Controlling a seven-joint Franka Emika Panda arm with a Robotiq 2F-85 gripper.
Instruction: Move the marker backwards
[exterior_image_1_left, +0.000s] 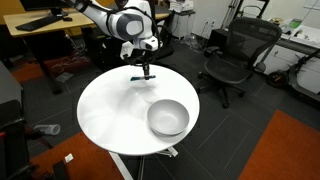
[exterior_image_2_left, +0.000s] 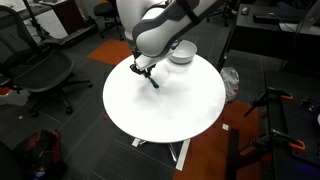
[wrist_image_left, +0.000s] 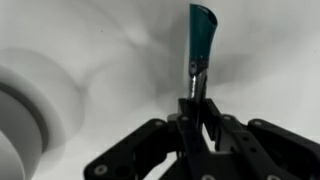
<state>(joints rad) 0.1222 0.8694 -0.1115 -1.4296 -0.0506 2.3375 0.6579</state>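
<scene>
The marker (wrist_image_left: 200, 45) is a thin dark pen with a teal-blue end. My gripper (wrist_image_left: 197, 112) is shut around its middle, and the teal end points away from the wrist camera. In both exterior views the gripper (exterior_image_1_left: 143, 70) (exterior_image_2_left: 143, 70) hangs over the round white table (exterior_image_1_left: 110, 110) (exterior_image_2_left: 170, 105) near its edge, with the marker (exterior_image_1_left: 142, 77) (exterior_image_2_left: 152, 81) held at or just above the surface. I cannot tell if the tip touches the table.
A white bowl (exterior_image_1_left: 168, 117) (exterior_image_2_left: 181, 52) stands on the table, apart from the gripper; its rim shows in the wrist view (wrist_image_left: 25, 115). Black office chairs (exterior_image_1_left: 235, 55) (exterior_image_2_left: 45, 70), desks and floor clutter surround the table.
</scene>
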